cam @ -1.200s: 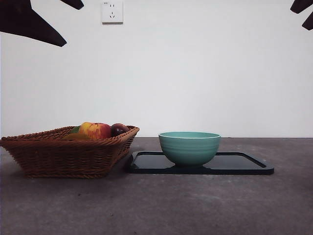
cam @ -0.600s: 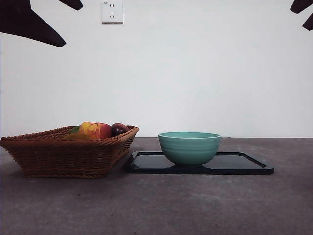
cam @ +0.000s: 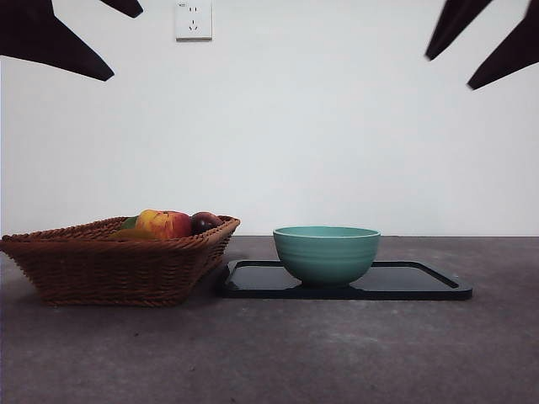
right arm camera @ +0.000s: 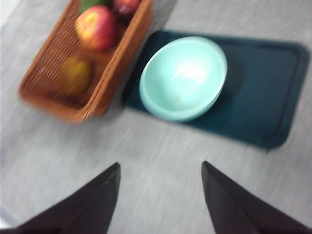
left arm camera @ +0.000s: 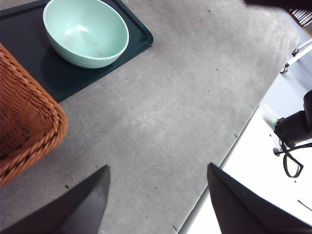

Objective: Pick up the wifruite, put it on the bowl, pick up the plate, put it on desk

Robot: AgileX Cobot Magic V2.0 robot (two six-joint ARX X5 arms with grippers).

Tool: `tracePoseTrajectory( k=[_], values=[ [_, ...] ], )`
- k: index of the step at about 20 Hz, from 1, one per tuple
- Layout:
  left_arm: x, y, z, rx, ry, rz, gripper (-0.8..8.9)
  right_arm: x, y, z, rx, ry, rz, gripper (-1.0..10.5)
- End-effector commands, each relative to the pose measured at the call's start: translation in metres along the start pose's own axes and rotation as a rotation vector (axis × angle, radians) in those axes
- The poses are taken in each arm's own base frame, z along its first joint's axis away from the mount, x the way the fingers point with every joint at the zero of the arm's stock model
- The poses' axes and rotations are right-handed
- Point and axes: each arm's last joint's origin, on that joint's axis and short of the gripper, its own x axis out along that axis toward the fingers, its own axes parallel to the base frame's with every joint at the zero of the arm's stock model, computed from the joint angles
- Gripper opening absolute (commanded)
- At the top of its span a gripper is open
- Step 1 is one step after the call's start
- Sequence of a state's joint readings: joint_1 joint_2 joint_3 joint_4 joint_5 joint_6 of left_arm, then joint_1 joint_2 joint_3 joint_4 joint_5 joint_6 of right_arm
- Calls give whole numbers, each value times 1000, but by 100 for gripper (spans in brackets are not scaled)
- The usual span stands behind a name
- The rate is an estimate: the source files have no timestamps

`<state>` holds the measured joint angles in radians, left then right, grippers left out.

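The wifruite is a dull orange-brown oval lying in the brown wicker basket, beside the red-yellow apple. In the front view the basket's rim hides all but its top. The teal-green bowl stands empty on the black tray, right of the basket. The bowl also shows in the left wrist view and the right wrist view. My right gripper is open and empty, high above the bowl and tray, at the front view's top right. My left gripper is open and empty, high over the desk.
A dark purple-red fruit and the apple rise above the basket rim. The basket's corner lies close to the tray. The desk's edge runs past the left gripper. A wall socket is behind.
The right gripper has come down and inward at the front view's top right, showing much larger. The left gripper, basket, bowl and tray have not moved.
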<state>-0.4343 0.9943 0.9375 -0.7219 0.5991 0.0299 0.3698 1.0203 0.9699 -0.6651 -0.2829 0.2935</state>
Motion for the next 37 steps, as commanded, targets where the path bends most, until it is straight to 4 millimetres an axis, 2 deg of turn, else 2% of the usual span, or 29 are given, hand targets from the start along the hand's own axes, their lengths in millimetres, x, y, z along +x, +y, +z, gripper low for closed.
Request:
tracePoseTrajectory(
  k=[1, 4, 8, 12, 19, 22, 28, 34, 37],
  values=[
    [0, -1, 3, 24, -8, -8, 312, 24, -6, 21, 11, 31, -33, 278],
    [0, -1, 3, 25, -8, -7, 312, 60, -18, 42, 25, 100, -66, 278],
    [0, -1, 3, 29, -8, -7, 312, 106, -31, 55, 26, 179, -87, 278],
    [0, -1, 3, 28, -7, -8, 312, 143, -45, 53, 32, 205, -105, 277],
    [0, -1, 3, 28, -7, -8, 312, 184, -61, 45, 35, 216, -112, 274],
    [0, -1, 3, 28, -7, -7, 312, 193, -65, 43, 35, 215, -116, 211],
    [0, -1, 3, 28, -7, -8, 312, 196, -65, 46, 23, 176, -111, 44],
    [0, -1, 3, 25, -4, -7, 312, 196, -66, 48, 15, 153, -151, 9],
    [0, -1, 3, 25, -4, -8, 312, 186, -59, 56, 3, 118, -140, 9]
  ],
)
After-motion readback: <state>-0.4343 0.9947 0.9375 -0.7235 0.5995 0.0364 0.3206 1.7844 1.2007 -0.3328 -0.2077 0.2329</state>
